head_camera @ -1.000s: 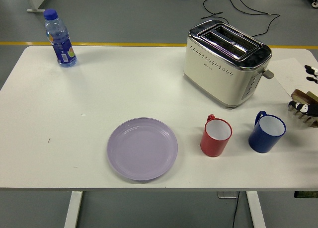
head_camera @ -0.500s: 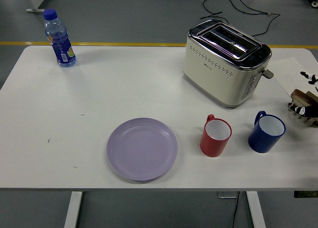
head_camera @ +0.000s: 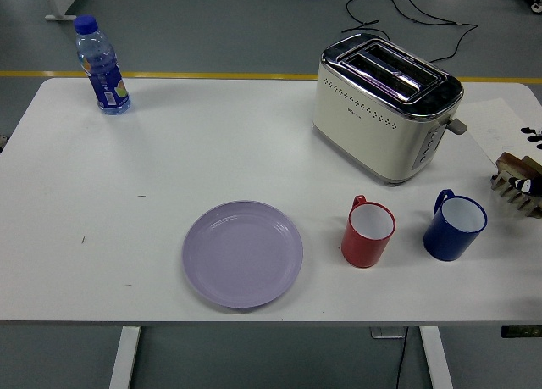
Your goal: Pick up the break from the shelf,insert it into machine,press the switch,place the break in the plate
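A cream and chrome toaster (head_camera: 385, 113) stands at the back right of the white table, its slots empty and its lever on the right end. A lilac plate (head_camera: 242, 252) lies empty near the front middle. At the right edge a wooden shelf (head_camera: 523, 199) holds a brown slice of bread (head_camera: 511, 162). Only small black-and-white parts of my right hand (head_camera: 520, 185) show at the right edge, over the shelf and by the bread. Most of the hand is cut off by the picture's edge. My left hand is out of view.
A red mug (head_camera: 368, 231) and a blue mug (head_camera: 455, 225) stand between the plate and the shelf, in front of the toaster. A blue water bottle (head_camera: 102, 65) stands at the back left. Cables lie on the floor behind the table.
My right hand has drawn back to the right, so less of it shows at the edge now. Nothing else on the table has moved.
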`<state>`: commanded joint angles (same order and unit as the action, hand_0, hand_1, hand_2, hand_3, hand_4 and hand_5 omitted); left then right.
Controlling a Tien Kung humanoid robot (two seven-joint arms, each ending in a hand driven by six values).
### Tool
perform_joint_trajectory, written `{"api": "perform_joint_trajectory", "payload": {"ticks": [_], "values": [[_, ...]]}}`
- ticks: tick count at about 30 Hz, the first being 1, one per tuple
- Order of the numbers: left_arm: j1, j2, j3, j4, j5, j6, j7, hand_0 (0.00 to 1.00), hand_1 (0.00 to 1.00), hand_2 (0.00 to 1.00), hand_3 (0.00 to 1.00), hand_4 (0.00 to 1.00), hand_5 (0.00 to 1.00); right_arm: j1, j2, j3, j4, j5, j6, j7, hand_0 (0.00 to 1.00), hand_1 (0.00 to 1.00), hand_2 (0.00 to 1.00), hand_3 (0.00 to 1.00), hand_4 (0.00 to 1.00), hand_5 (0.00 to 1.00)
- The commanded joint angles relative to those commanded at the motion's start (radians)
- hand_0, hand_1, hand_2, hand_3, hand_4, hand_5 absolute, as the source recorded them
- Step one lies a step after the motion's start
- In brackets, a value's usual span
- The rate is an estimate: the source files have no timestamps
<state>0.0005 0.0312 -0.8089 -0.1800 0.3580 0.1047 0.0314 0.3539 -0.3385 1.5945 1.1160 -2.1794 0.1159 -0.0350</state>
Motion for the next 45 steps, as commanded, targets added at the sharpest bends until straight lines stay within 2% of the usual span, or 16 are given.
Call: {"api": "perform_joint_trajectory", "payload": {"ticks": [3, 4, 9, 10, 15, 16, 21, 22, 27, 28, 33, 34, 39, 40, 45], "values": [[0.000, 0.000, 0.002, 0.000, -0.003, 0.000, -0.001, 0.731, 0.747, 0.799, 0.772, 0.528, 0.998, 0.003, -0.001, -0.003, -0.002, -0.003, -0.001, -0.007, 0.751, 0.723, 0.746, 0.818, 0.818, 0.104], [-0.001, 0.000, 0.003, 0.000, -0.004, 0.000, -0.001, 0.731, 0.746, 0.797, 0.771, 0.529, 0.998, 0.005, -0.002, -0.005, -0.002, -0.005, -0.003, -0.009, 0.685, 0.672, 0.678, 0.769, 0.802, 0.108], [-0.002, 0.000, 0.004, 0.000, -0.005, 0.001, -0.001, 0.731, 0.746, 0.797, 0.771, 0.529, 0.998, 0.018, -0.005, -0.019, -0.007, -0.029, -0.008, -0.033, 0.685, 0.672, 0.678, 0.769, 0.802, 0.108], [-0.003, 0.000, 0.005, 0.000, -0.008, 0.001, -0.002, 0.731, 0.745, 0.796, 0.770, 0.530, 0.998, 0.022, -0.006, -0.025, -0.009, -0.035, -0.015, -0.036, 0.622, 0.623, 0.634, 0.706, 0.785, 0.096], [-0.005, 0.000, 0.005, 0.000, -0.008, 0.001, -0.001, 0.731, 0.745, 0.796, 0.770, 0.530, 0.998, 0.036, -0.011, -0.039, -0.012, -0.066, -0.023, -0.048, 0.622, 0.623, 0.634, 0.706, 0.785, 0.096], [-0.005, 0.000, 0.005, 0.000, -0.008, 0.001, -0.001, 0.730, 0.745, 0.796, 0.770, 0.530, 0.998, 0.037, -0.011, -0.040, -0.012, -0.069, -0.022, -0.050, 0.555, 0.575, 0.580, 0.663, 0.765, 0.092], [-0.006, -0.001, 0.006, 0.000, -0.010, 0.002, -0.001, 0.730, 0.745, 0.796, 0.770, 0.530, 0.998, 0.048, -0.016, -0.054, -0.024, -0.087, -0.007, -0.072, 0.555, 0.575, 0.580, 0.663, 0.765, 0.092], [-0.006, -0.001, 0.006, 0.000, -0.010, 0.002, -0.001, 0.730, 0.745, 0.795, 0.770, 0.531, 0.998, 0.049, -0.017, -0.056, -0.026, -0.089, -0.008, -0.073, 0.522, 0.548, 0.559, 0.638, 0.763, 0.097], [-0.007, 0.000, 0.004, 0.000, -0.006, 0.002, -0.001, 0.730, 0.745, 0.795, 0.770, 0.531, 0.998, 0.059, -0.026, -0.078, -0.032, -0.090, -0.021, -0.075, 0.522, 0.548, 0.559, 0.638, 0.763, 0.097], [-0.008, 0.001, 0.004, 0.000, -0.005, 0.002, -0.001, 0.730, 0.745, 0.795, 0.769, 0.530, 0.998, 0.063, -0.031, -0.087, -0.034, -0.090, -0.023, -0.076, 0.446, 0.490, 0.502, 0.604, 0.748, 0.093], [-0.008, 0.002, -0.001, 0.000, 0.002, 0.001, 0.000, 0.730, 0.745, 0.795, 0.769, 0.530, 0.998, 0.078, -0.043, -0.114, -0.041, -0.090, -0.024, -0.087, 0.446, 0.490, 0.502, 0.604, 0.748, 0.093], [-0.008, 0.002, -0.001, 0.000, 0.003, 0.001, 0.000, 0.729, 0.744, 0.794, 0.768, 0.530, 0.998, 0.080, -0.045, -0.118, -0.041, -0.090, -0.024, -0.088, 0.395, 0.441, 0.462, 0.550, 0.721, 0.088], [-0.010, 0.003, -0.002, 0.000, 0.005, 0.001, 0.000, 0.729, 0.744, 0.794, 0.768, 0.530, 0.998, 0.092, -0.053, -0.135, -0.045, -0.090, -0.023, -0.095, 0.395, 0.441, 0.462, 0.550, 0.721, 0.088], [-0.010, 0.003, -0.001, 0.000, 0.004, 0.001, -0.001, 0.729, 0.744, 0.793, 0.767, 0.532, 0.998, 0.094, -0.055, -0.139, -0.046, -0.090, -0.024, -0.096, 0.336, 0.364, 0.432, 0.500, 0.649, 0.050], [-0.012, 0.004, -0.003, 0.000, 0.006, 0.001, 0.000, 0.729, 0.744, 0.793, 0.767, 0.532, 0.998, 0.105, -0.060, -0.153, -0.049, -0.090, -0.028, -0.099, 0.336, 0.364, 0.432, 0.500, 0.649, 0.050]]}}
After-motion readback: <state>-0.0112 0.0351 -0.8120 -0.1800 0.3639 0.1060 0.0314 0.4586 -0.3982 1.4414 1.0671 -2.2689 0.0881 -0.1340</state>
